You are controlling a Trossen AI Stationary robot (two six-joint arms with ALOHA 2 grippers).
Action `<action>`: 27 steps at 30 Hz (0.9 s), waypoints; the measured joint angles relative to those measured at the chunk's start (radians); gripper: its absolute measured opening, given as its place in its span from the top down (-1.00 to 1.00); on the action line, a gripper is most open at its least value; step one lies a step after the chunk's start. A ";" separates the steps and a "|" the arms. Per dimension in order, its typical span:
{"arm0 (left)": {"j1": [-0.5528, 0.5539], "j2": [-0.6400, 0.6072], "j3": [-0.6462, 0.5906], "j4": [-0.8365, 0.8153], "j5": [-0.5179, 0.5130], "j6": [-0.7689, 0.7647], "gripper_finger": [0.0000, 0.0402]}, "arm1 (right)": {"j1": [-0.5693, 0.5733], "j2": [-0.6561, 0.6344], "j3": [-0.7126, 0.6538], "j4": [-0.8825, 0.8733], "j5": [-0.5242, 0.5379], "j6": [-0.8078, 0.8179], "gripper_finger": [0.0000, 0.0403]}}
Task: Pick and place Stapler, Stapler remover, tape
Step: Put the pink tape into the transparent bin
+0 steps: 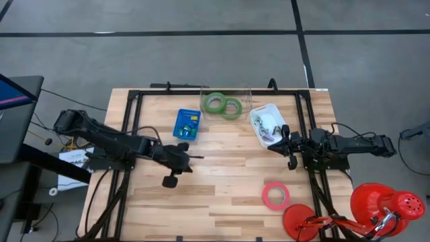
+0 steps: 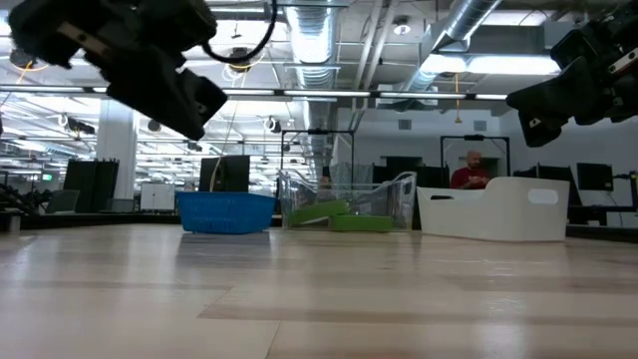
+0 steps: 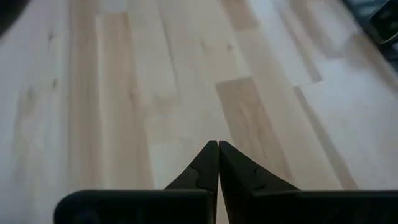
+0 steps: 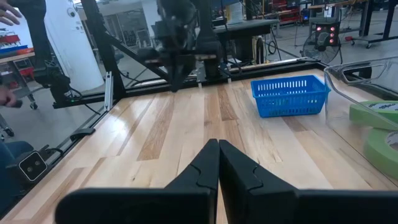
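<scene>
Pinkish-red flat tape roll [image 1: 275,195] lies nearest your right gripper [image 1: 274,146] (fingers closed, empty), toward the table's front edge.

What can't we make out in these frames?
- Items in the blue basket: too small in the high view, hidden by its wall in the low view.
- Contents of the white bin: too small from above, hidden by its wall from table height.
- Pink tape roll: seen only from above.
- Red lamp: cut off by the high view's bottom edge.
</scene>
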 joint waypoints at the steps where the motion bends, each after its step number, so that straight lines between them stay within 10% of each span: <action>1: -0.009 -0.004 -0.026 0.051 0.000 0.000 0.98 | 0.000 0.000 0.000 0.000 0.000 0.000 1.00; 27: -0.011 -0.442 -0.564 0.567 0.000 0.000 0.98 | 0.000 0.000 0.000 0.000 0.000 0.000 1.00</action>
